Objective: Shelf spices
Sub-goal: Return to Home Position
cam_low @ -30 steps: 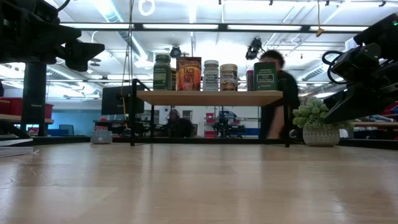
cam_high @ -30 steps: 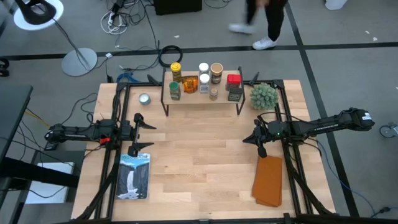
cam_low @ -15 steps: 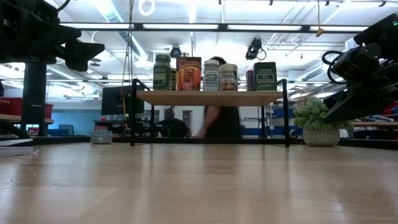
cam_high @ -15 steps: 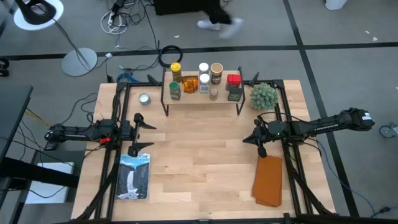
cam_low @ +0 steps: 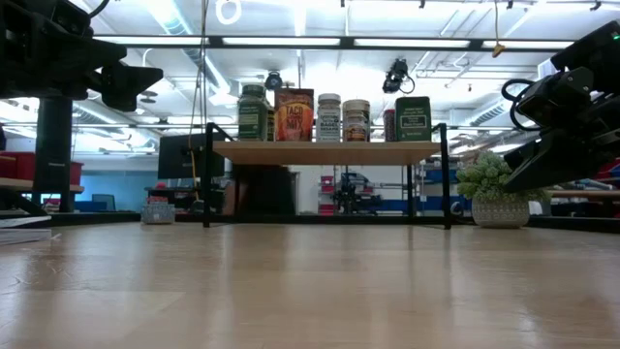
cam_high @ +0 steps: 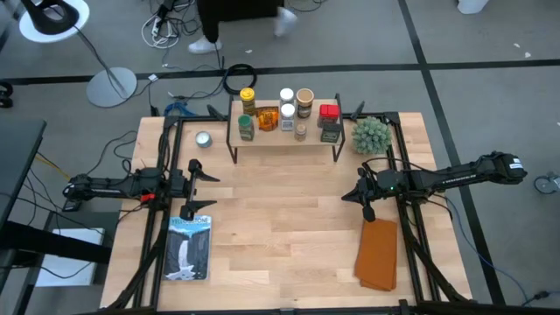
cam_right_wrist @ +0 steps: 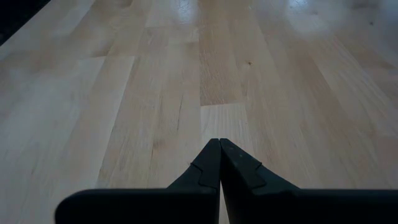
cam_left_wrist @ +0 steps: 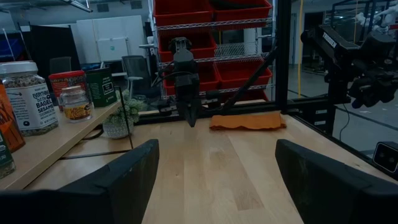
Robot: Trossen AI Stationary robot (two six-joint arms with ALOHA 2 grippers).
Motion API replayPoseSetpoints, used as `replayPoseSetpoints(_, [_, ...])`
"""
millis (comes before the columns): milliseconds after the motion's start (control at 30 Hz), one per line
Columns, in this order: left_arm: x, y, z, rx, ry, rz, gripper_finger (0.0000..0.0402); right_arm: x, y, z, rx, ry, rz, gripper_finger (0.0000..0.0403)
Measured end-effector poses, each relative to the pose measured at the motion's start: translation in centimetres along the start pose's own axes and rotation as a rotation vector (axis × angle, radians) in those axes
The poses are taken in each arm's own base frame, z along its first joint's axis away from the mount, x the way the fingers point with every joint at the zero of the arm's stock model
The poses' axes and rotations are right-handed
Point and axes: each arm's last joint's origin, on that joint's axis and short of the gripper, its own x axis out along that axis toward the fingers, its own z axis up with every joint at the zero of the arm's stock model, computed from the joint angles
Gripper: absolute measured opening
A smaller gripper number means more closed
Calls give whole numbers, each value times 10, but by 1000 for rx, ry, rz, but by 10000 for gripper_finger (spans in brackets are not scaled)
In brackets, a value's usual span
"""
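- High view: my left gripper (cam_high: 208, 191) hangs over the left side of the table (cam_high: 280, 223), fingers spread wide, nothing between them. My right gripper (cam_high: 354, 196) is across from it on the right side, well away from the shelf (cam_high: 273, 139).
- Same view: the shelf stands at the far edge of the table, in the middle, and all 9 spices (cam_high: 286, 112) sit on top of it. The plant (cam_high: 370, 134) is just off its right end and the silver tin (cam_high: 203, 138) is off its left end. An orange cloth (cam_high: 378, 254) lies near the right arm and a booklet (cam_high: 188, 248) near the left one. A person (cam_high: 229, 17) is on the floor beyond the table.
- Low view: the spices line up in a row along the shelf board, upright, with open space under it between the black legs. Both of my arms hang high at the 2 edges of the picture, clear of the wood.
- Left wrist view: my 2 fingers (cam_left_wrist: 118, 186) are far apart, with only tabletop between them. The shelf edge with a few jars is off to one side, and the right arm is straight ahead with its tip pointing down beside the orange cloth.
- Right wrist view: my fingers (cam_right_wrist: 210, 167) are pressed together tip to tip, gripping nothing, above bare planks.
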Motion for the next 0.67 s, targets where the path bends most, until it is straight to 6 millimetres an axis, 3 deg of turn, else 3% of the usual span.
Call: replayPoseSetpoints(667, [0,0,0,0,0,0,328,0,0,0,0,0,0,5])
